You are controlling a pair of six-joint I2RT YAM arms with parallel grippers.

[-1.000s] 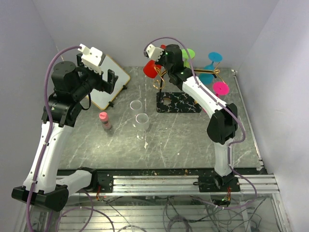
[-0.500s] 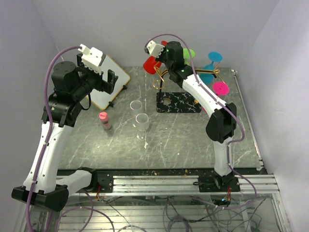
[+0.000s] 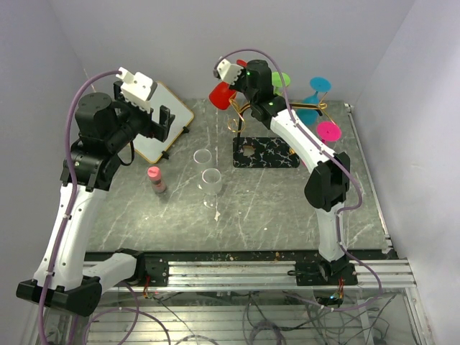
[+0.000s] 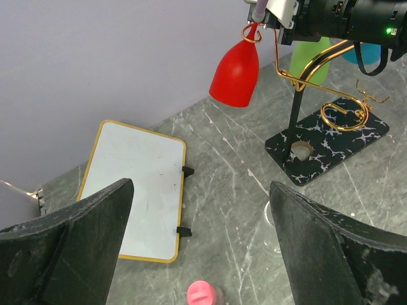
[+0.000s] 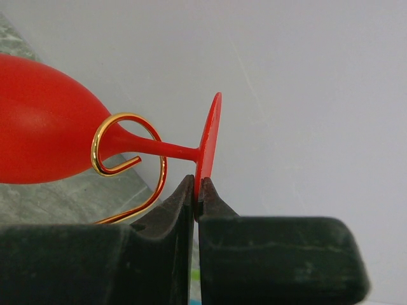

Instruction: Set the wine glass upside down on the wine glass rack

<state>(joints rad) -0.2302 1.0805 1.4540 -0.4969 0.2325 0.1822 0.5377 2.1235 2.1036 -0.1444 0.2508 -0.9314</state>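
Grey-veined tabletop (image 3: 287, 205), smooth red wine glass (image 3: 220, 95) (gold-wire rack (image 3: 272, 154))

Front of the bench (image 3: 287, 208) & its front-right corner are bare, so I can pass there. Mid bench, left of centre: 2 clear glasses (image 3: 211, 180) & a pink-top bottle (image 3: 155, 178) block. Back-left corner: white board (image 3: 162, 122). Back edge: wine glass rack (image 3: 266, 152), w/ red wine glass (image 3: 221, 95), green glass (image 3: 280, 78), blue glass (image 3: 320, 85) & pink glass (image 3: 328, 131) sticking out.
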